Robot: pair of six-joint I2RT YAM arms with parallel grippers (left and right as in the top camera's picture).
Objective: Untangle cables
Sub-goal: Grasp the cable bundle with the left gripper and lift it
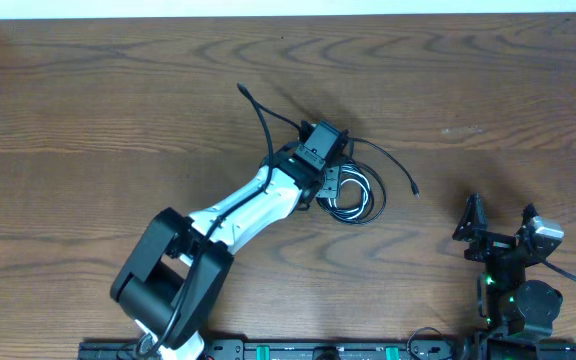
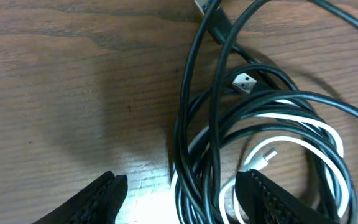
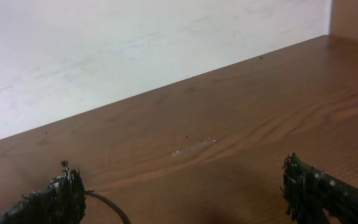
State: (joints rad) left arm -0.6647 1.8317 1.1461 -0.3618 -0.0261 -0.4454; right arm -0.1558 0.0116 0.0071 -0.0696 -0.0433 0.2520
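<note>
Evidently, little of the untangling can be counted as done: the cables (image 1: 356, 200) are seen lying near the middle of the table (image 1: 118, 110) as one overlapping coil, black loops crossing one another with the white strand (image 2: 303, 127) threaded among them (a bare USB plug (image 2: 244, 81) is caught in the upper part of the heap). Only one black end is led out of the coil, to the right, so nearly all of the separating is judged to be left. The left arm is stretched diagonally from its base to the bundle, and the left gripper (image 2: 182, 182) is held low over it, its jaws apart and straddling several strands at the coil's edge; nothing is seen to be clamped. The right gripper (image 3: 182, 174) is kept well apart from the cables, near its own base, aimed across bare wood, jaws spread wide with nothing between them.
</note>
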